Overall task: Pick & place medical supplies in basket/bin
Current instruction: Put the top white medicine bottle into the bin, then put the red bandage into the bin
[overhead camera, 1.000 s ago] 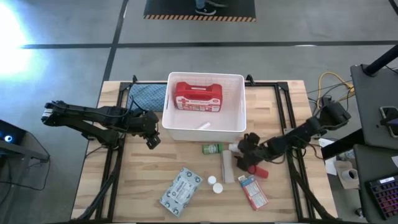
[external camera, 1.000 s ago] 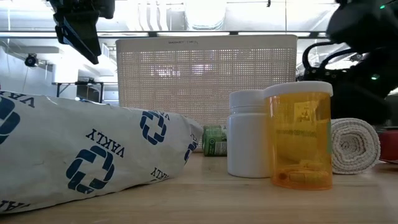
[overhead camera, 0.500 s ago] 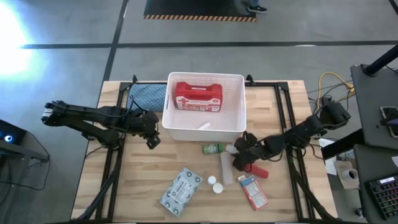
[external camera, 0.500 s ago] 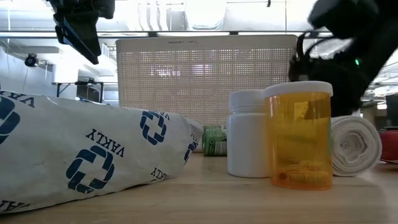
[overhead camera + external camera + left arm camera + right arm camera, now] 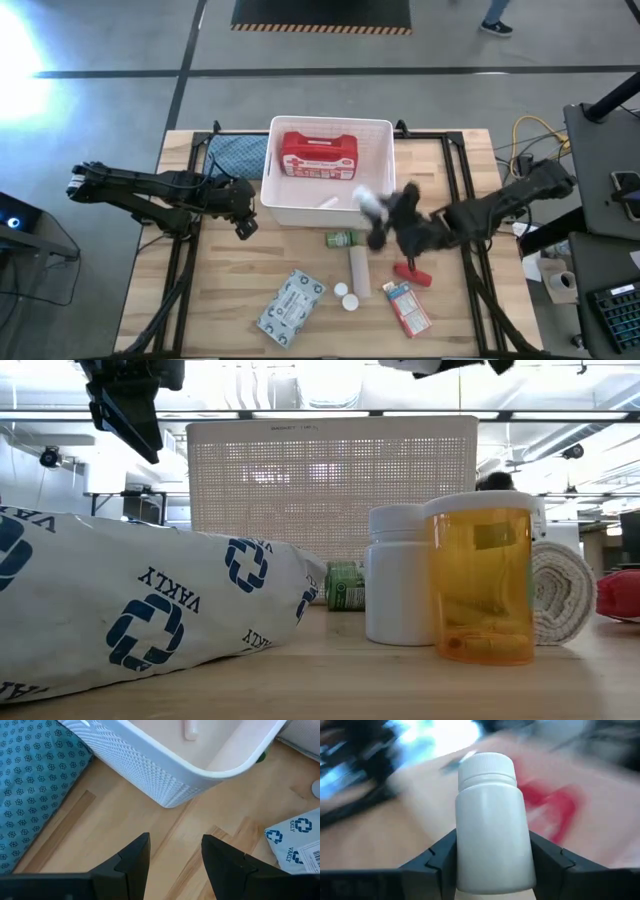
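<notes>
Above the white tub's [image 5: 330,212] near right corner, my right tool [image 5: 378,212] clamps a white bottle [image 5: 492,825] by its sides, cap upward (red first-aid case [image 5: 318,156] already lies in the tub). My left tool [image 5: 172,857], jaws spread and empty, hangs over the bench [image 5: 230,290] beside the tub's left wall.

The tub [image 5: 268,190] sits at the tabletop's [image 5: 460,300] far-edge middle, the first-aid case [image 5: 318,157] inside it. The cloth pad [image 5: 237,155] lies at its left. The wipes packet [image 5: 290,304], two bottles [image 5: 346,296] and a small box [image 5: 406,308] lie along the near edge.
</notes>
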Tool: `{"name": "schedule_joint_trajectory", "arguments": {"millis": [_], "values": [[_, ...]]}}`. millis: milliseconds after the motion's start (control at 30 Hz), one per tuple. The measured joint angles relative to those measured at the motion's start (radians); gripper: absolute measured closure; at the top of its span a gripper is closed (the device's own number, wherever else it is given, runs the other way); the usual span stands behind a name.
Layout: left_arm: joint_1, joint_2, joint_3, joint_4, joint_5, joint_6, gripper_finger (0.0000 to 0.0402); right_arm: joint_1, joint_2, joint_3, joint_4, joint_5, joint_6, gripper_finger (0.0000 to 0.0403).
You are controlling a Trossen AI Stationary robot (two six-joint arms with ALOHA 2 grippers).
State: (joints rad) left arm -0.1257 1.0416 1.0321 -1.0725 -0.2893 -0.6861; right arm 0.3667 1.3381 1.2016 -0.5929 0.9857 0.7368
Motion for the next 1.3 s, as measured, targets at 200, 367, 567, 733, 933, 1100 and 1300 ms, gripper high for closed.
{"name": "schedule_joint_trajectory", "arguments": {"millis": [200, 367, 567, 733, 933, 1100, 1300], "values": [[0.0, 0.0, 0.0, 0.019, -0.001, 0.077, 0.0242, -0.304, 0.009, 0.111, -0.044, -0.228, -0.076, 0.0163], [0.0, 0.0, 0.0, 0.021, -0.002, 0.105, 0.0242, -0.441, 0.017, 0.185, -0.071, -0.498, -0.15, 0.0095], [0.0, -0.001, -0.008, 0.015, -0.003, 0.109, 0.0242, -0.388, 0.011, 0.272, -0.31, -0.521, -0.191, 0.006], [0.0, -0.002, -0.015, 0.015, -0.018, 0.145, 0.0242, -0.19, 0.011, 0.259, -0.692, -0.607, -0.006, 0.0065], [0.0, -0.002, -0.016, 0.015, -0.055, 0.201, 0.0242, 0.157, 0.012, 0.129, -0.846, -0.68, 0.436, 0.0072], [0.0, -0.002, -0.018, 0.02, -0.056, 0.267, 0.0242, 0.384, 0.069, 0.004, -0.738, -0.645, 0.533, 0.0072], [0.0, -0.002, -0.018, 0.023, -0.055, 0.287, 0.0242, 0.485, 0.173, -0.114, -0.653, -0.647, 0.557, 0.0071]]}}
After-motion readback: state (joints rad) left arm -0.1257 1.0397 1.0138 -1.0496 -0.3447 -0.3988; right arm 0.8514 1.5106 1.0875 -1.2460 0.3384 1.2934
